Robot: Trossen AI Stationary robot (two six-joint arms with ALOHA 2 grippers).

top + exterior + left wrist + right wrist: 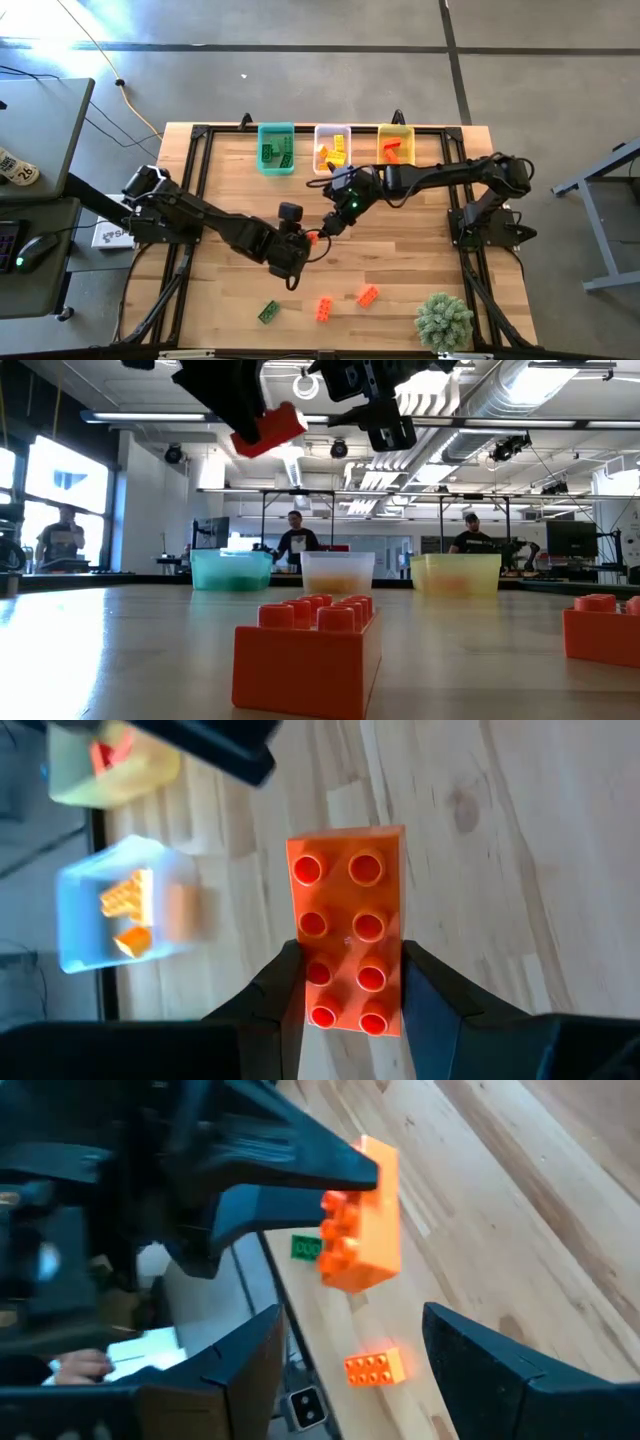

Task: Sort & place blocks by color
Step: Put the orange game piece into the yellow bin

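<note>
My left gripper (305,242) hangs over the table's middle, shut on an orange-red studded block (347,920), which also shows high in the low view (268,428). My right gripper (352,1316) is open just to the far right of that block, fingers either side of empty air, touching nothing. On the table's near part lie a green block (268,312) and two orange-red blocks (324,309) (368,296), resting flat. More blocks sit inside the three bins. My left gripper pinches the orange-red block between its two fingers (283,982), which lie on the block's two long sides near one end (345,1000). The studded face is toward the wrist camera. The block is lifted clear of the table and sits tilted in the low view.
Along the far edge stand a teal bin (276,148) with green blocks, a clear bin (333,148) with yellow blocks and a yellow bin (396,146) with orange-red blocks. A fuzzy green plant (443,320) sits at the near right corner. People show in the room behind.
</note>
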